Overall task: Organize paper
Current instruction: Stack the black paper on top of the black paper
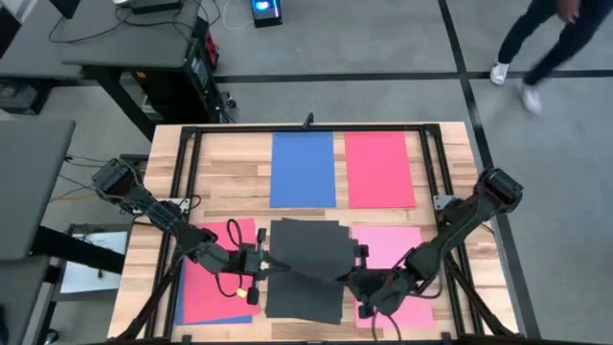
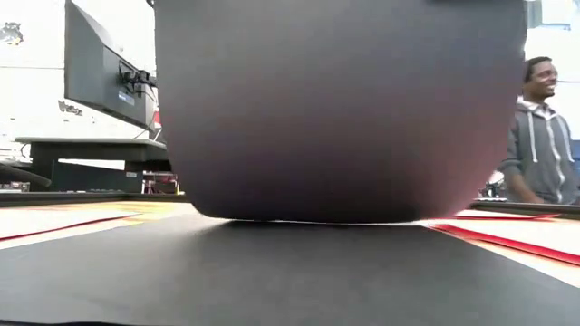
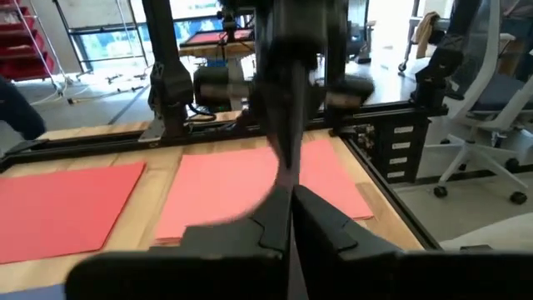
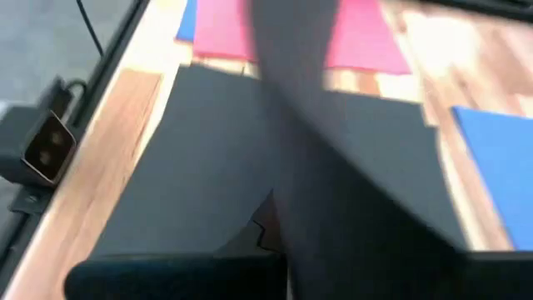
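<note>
Here: black sheet [image 1: 305, 251], mid-table near edge, sagging down over black stack [image 1: 305, 297] — left gripper [image 1: 262, 263] clamped on one edge, right gripper [image 1: 347, 278] clamped opposite. No legible writing.

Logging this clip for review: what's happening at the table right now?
Both arms are working on one black sheet at the middle of the table. The left end effector and right end effector are each shut on an edge of it, letting it sag down over another black sheet. Blue, red and pink sheets lie flat around them.
</note>
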`<state>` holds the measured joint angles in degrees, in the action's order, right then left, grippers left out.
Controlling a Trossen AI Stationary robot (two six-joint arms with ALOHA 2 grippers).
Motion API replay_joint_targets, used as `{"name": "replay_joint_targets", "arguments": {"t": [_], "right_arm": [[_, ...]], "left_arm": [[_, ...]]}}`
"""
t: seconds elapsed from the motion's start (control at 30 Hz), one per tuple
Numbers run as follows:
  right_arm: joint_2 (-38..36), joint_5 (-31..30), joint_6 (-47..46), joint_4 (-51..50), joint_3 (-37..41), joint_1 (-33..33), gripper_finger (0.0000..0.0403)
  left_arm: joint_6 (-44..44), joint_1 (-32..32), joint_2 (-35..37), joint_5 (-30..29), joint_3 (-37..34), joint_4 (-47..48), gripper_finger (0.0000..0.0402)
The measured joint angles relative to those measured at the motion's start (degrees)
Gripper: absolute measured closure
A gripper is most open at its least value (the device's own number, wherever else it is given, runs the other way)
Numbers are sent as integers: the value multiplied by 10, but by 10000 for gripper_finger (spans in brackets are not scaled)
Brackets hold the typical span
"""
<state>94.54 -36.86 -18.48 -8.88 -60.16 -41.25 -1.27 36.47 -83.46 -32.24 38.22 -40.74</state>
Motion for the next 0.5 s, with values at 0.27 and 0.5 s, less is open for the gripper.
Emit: {"name": "replay_joint_targets", "arguments": {"t": [0.27, 0.5], "right_arm": [[92, 27, 4, 53, 0, 22, 403], [99, 71, 121, 135, 1, 25, 403]], "left_arm": [[-14, 12, 0, 0, 0, -21, 402], [-25, 24, 0, -1, 0, -24, 402]]}}
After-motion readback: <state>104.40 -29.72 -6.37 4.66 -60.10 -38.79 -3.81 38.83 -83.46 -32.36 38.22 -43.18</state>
